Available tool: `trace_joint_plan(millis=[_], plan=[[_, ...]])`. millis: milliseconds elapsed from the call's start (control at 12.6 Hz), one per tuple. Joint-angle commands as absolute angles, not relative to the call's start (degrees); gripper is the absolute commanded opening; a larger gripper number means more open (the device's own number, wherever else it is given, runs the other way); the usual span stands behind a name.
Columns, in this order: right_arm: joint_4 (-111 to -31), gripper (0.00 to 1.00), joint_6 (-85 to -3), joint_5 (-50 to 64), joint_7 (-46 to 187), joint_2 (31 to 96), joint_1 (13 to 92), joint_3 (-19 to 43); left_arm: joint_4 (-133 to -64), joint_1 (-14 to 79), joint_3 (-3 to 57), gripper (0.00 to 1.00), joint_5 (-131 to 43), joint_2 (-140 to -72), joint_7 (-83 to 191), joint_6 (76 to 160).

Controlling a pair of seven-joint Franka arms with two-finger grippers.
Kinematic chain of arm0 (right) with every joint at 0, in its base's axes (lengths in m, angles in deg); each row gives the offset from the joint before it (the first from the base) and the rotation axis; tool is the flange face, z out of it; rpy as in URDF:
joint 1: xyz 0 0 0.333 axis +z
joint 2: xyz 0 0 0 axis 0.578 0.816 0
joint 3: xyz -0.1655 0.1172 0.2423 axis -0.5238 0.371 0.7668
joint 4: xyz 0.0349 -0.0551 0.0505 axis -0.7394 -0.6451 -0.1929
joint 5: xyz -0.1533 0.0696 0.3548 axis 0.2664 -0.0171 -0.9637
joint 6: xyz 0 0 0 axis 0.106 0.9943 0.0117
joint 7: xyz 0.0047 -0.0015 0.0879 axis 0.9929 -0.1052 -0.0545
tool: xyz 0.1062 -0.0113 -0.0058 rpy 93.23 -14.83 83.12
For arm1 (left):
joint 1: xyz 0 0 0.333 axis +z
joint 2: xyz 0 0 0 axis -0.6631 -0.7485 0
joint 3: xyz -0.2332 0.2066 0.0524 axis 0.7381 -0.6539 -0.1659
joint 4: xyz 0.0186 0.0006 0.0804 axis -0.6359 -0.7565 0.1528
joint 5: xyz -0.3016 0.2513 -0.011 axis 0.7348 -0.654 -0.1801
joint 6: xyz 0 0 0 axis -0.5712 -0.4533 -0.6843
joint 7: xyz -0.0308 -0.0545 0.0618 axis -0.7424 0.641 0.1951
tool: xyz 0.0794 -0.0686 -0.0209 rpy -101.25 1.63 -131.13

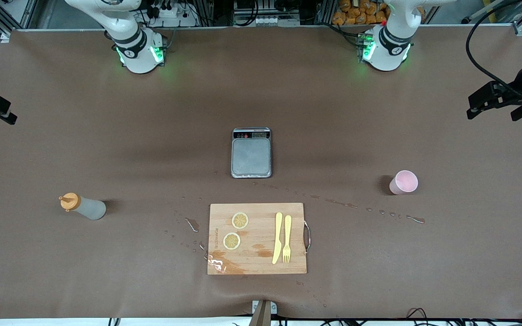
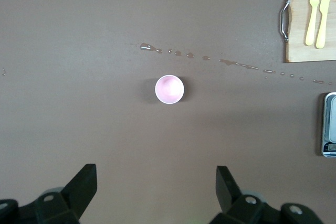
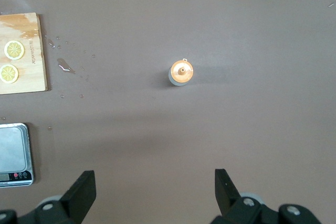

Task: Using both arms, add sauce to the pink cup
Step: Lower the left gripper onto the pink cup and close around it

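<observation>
The sauce bottle [image 1: 82, 206], greyish-white with an orange cap, stands upright toward the right arm's end of the table. The pink cup [image 1: 403, 182] stands upright toward the left arm's end and shows nothing inside. My left gripper [image 2: 156, 174] hangs open high over the table, and the pink cup [image 2: 169, 88] lies below and ahead of its fingers. My right gripper [image 3: 155, 178] hangs open just as high, with the sauce bottle [image 3: 181, 72] below and ahead of it. Neither gripper holds or touches anything.
A grey scale [image 1: 251, 156] sits mid-table. Nearer the front camera lies a wooden cutting board [image 1: 256, 262] with two lemon slices [image 1: 236, 231], a yellow knife [image 1: 278, 237] and a fork [image 1: 287, 237]. A trail of spilled droplets [image 1: 369, 210] runs between the board and the cup.
</observation>
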State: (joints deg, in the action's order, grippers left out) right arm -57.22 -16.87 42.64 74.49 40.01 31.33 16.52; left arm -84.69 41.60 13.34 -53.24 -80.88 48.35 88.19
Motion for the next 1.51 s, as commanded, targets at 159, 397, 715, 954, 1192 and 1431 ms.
trace_joint_plan(millis=[159,397,715,954,1192,1431], plan=[[-56.8,1.00,-16.5,42.2,75.0,40.2,31.4,16.7,-82.1,42.1,13.0,1.00,-54.1,-83.3,47.2,87.1],[-56.6,1.00,-16.0,42.2,74.9,40.3,31.4,16.8,-79.2,42.2,12.9,1.00,-54.9,-88.4,47.2,87.2],[-56.6,1.00,-16.0,42.4,75.0,40.6,31.8,16.8,-89.7,45.2,12.9,1.00,-54.4,-92.3,48.6,93.7],[-56.9,1.00,-16.1,43.2,75.3,44.3,31.0,16.7,-102.7,46.9,12.9,1.00,-54.4,-91.6,48.6,107.2],[-56.6,1.00,-17.4,43.3,74.4,49.6,27.0,16.4,-110.1,46.9,13.0,1.00,-54.2,-92.1,48.9,115.9],[-57.4,1.00,-22.7,43.0,59.4,54.2,21.7,16.4,-115.8,47.0,13.0,1.00,-54.2,-93.6,49.2,124.3]])
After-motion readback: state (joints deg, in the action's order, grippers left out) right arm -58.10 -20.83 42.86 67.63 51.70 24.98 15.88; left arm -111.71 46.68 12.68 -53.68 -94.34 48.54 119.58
